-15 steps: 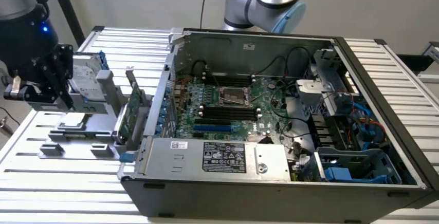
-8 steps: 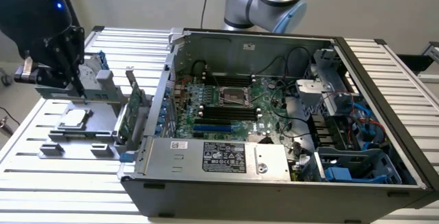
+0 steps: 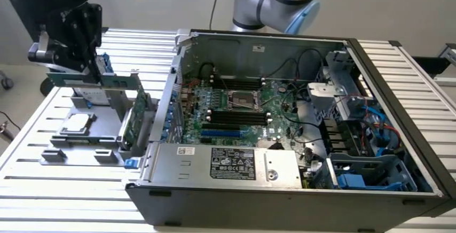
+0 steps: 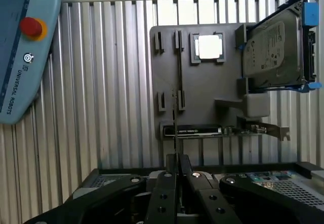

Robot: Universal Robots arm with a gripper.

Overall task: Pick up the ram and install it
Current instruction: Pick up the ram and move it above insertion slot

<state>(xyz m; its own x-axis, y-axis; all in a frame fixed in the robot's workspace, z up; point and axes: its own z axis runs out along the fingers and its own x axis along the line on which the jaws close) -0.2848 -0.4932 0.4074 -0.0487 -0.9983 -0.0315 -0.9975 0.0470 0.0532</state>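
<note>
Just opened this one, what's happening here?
The arm's gripper is closed on the ram, a thin green stick. It holds the ram over the grey parts holder, which sits to the exterior view's left of the open computer case. The holder also carries a processor and a green expansion card. The ram is not yet at the motherboard inside the case, and the black slots there are apart from it.

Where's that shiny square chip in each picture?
Exterior view: the shiny silver square chip lies on the flat grey parts tray, at the exterior view's left, outside the computer case.
Wrist view: the chip sits in the tray's square pocket.
Shared landmark: the grey tray.
</note>
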